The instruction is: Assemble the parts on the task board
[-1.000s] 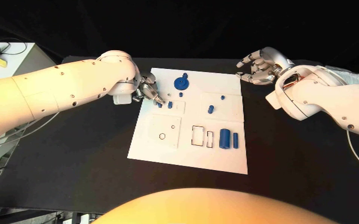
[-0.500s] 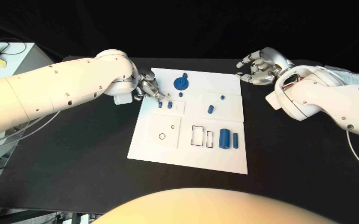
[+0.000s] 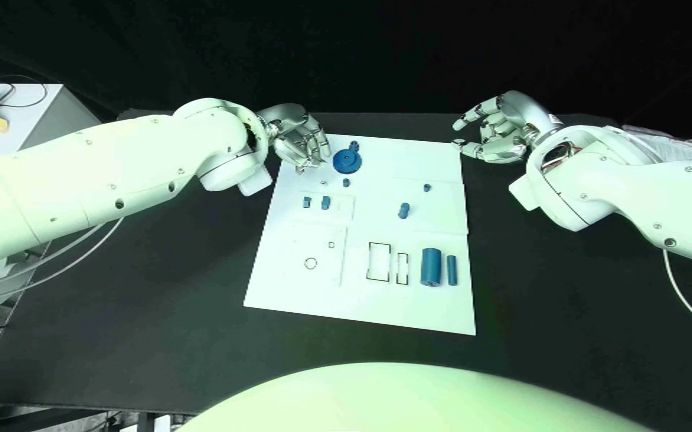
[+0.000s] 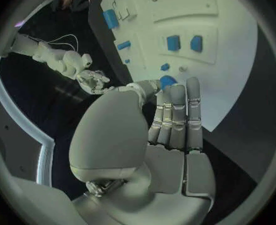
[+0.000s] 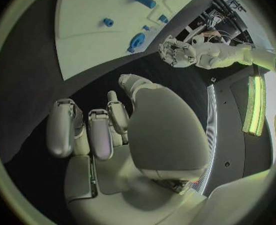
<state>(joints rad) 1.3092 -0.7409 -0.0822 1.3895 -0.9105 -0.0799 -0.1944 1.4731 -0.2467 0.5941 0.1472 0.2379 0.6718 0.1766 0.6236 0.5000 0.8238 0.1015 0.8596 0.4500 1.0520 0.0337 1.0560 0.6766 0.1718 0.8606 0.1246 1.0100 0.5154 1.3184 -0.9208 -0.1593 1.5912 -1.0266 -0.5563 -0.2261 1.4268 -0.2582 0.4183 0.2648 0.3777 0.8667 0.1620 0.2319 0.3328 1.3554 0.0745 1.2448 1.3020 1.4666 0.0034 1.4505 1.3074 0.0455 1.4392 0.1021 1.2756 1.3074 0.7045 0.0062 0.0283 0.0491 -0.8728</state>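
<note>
The white task board [image 3: 325,277] lies mid-table. On it sit a round blue part [image 3: 348,161] near its far edge, small blue pieces [image 3: 327,202] on its left half and two blue cylinders [image 3: 433,265] towards the right. My left hand [image 3: 296,137] hovers at the board's far left corner, beside the round part, holding nothing. In the left wrist view its fingers [image 4: 175,115] lie straight and together, with the round part [image 4: 168,80] just beyond their tips. My right hand [image 3: 498,130] hangs off the board's far right corner, fingers loosely curved and empty [image 5: 107,130].
A pale box [image 3: 29,112] stands at the table's far left edge. Black table [image 3: 159,282] lies bare on both sides of the board. The right wrist view shows the board [image 5: 88,35] and my left hand [image 5: 178,51] beyond it.
My left hand has drawn away from the small pieces on the board's left and moved to the far corner beside the round part. The right hand has stayed put.
</note>
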